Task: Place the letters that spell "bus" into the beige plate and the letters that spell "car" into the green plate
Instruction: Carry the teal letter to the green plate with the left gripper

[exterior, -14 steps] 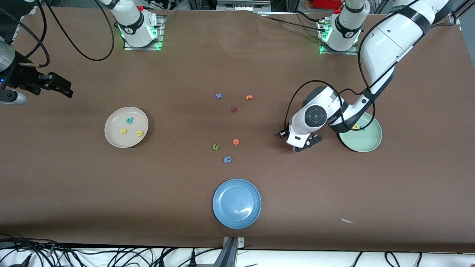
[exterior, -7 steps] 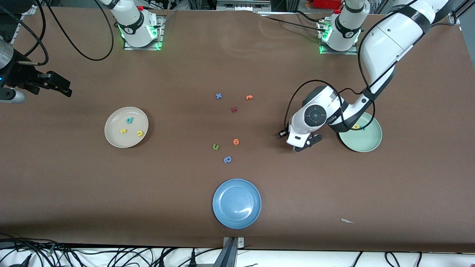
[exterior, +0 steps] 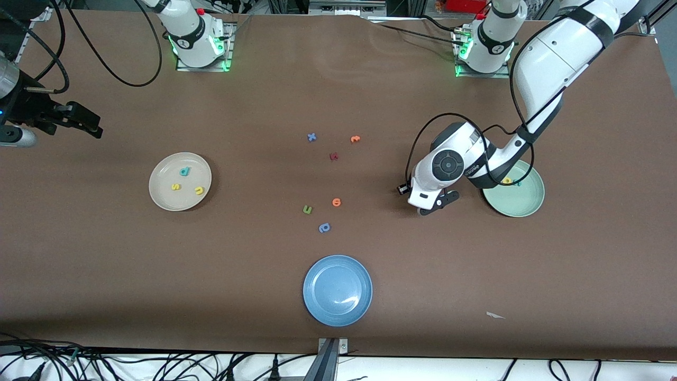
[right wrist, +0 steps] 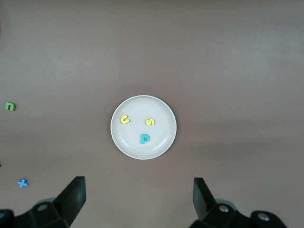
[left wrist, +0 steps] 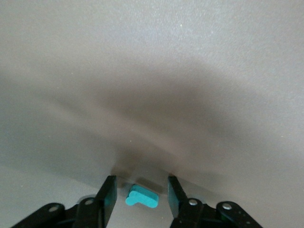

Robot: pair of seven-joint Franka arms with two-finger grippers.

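Note:
The beige plate [exterior: 158, 197] [right wrist: 164, 134] holds the teal "d" [exterior: 184, 171] [right wrist: 145, 138], the yellow "s" [exterior: 175, 186] [right wrist: 149, 121] and the yellow "u" [exterior: 199, 190] [right wrist: 125, 119]. The green plate [exterior: 524, 204], partly hidden by the left arm, holds the yellow "a" [exterior: 506, 181] and the teal "c" [exterior: 518, 183]. My left gripper [exterior: 435, 207] [left wrist: 141, 183] is down at the table beside the green plate. It is open, and the teal "r" [left wrist: 141, 197] lies flat between its fingers with a gap on each side. My right gripper [exterior: 84, 124] [right wrist: 138, 183] waits open, high up at the right arm's end of the table.
Loose letters lie mid-table: a blue "x" [exterior: 312, 137], an orange one [exterior: 355, 139], a dark red one [exterior: 334, 156], another orange one [exterior: 336, 201], a green "u" [exterior: 308, 209] and a blue stem-and-bowl letter [exterior: 324, 227]. A blue plate [exterior: 337, 290] sits nearest the front camera.
My left hand has shifted only a hair by the green plate. My right gripper has stayed where it was. No letter has moved.

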